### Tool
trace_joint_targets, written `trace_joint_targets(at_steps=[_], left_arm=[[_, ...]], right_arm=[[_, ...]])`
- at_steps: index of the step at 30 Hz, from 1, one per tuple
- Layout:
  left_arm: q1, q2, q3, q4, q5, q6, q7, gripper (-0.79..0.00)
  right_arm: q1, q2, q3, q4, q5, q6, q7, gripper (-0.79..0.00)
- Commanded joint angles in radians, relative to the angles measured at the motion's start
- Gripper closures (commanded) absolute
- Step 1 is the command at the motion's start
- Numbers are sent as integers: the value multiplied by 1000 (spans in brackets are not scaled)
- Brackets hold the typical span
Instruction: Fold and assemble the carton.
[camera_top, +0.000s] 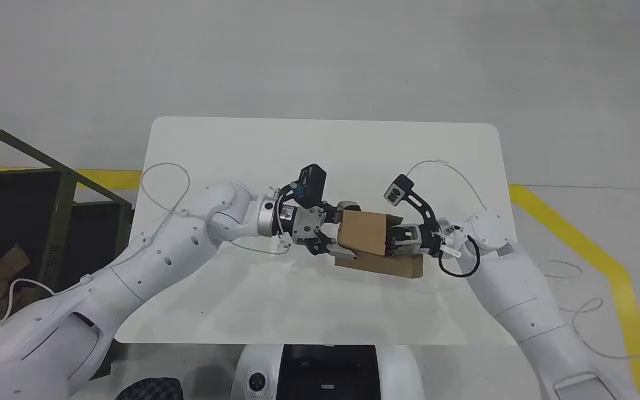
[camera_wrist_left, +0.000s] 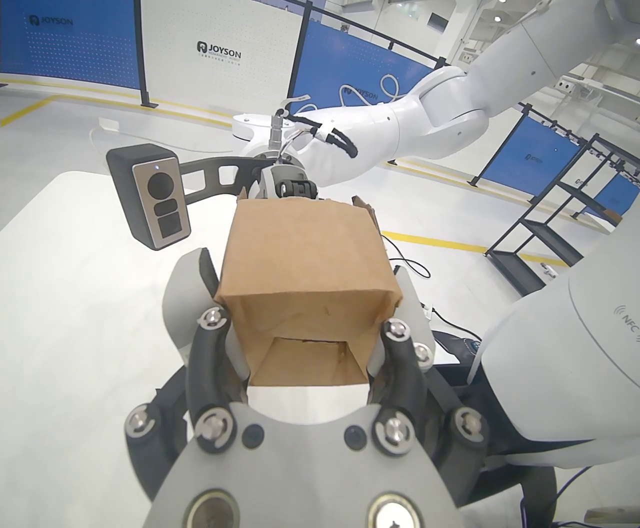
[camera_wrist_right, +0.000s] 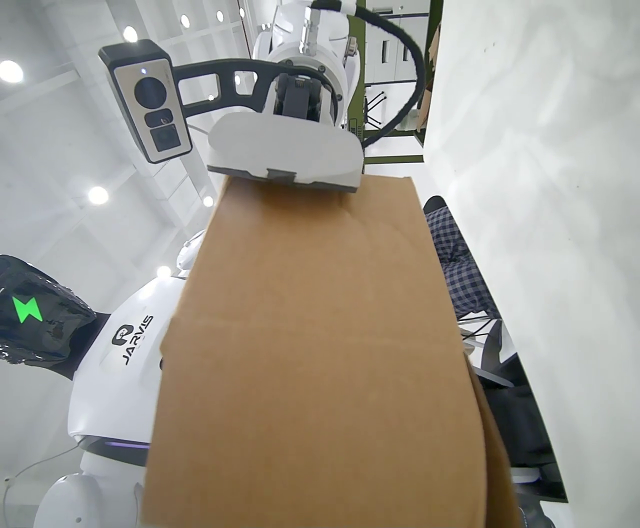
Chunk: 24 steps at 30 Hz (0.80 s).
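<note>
One plain carton (camera_top: 362, 232) in left pincer (camera_wrist_left: 301, 272)

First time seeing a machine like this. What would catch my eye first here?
Your eye goes first to the brown carton, held over the white table between two long white arms. The left pincer clasps one open end from both sides, so the left wrist view looks straight into the hollow box. The right pincer is at the opposite end.
</note>
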<state>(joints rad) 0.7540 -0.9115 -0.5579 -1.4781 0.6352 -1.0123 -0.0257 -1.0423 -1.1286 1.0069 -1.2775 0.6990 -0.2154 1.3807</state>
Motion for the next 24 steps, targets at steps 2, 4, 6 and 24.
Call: trace_joint_targets(at_steps=[2,4,6,24], left_arm=[[1,1,-2,0,1,0,2,-563],[2,1,-2,0,2,0,2,-563],[2,1,-3,-1,3,0,4,-563],[11,4,-9,-6,14,0,19,-573]], right_arm=[[-8,1,1,-8,-5,5,1,0],[-11,-1,-6,-17,-7,9,-1,0],[-9,-4,-16,-19,-9,12,-6,0],[19,-26,-55,14,17,-4,-10,0]])
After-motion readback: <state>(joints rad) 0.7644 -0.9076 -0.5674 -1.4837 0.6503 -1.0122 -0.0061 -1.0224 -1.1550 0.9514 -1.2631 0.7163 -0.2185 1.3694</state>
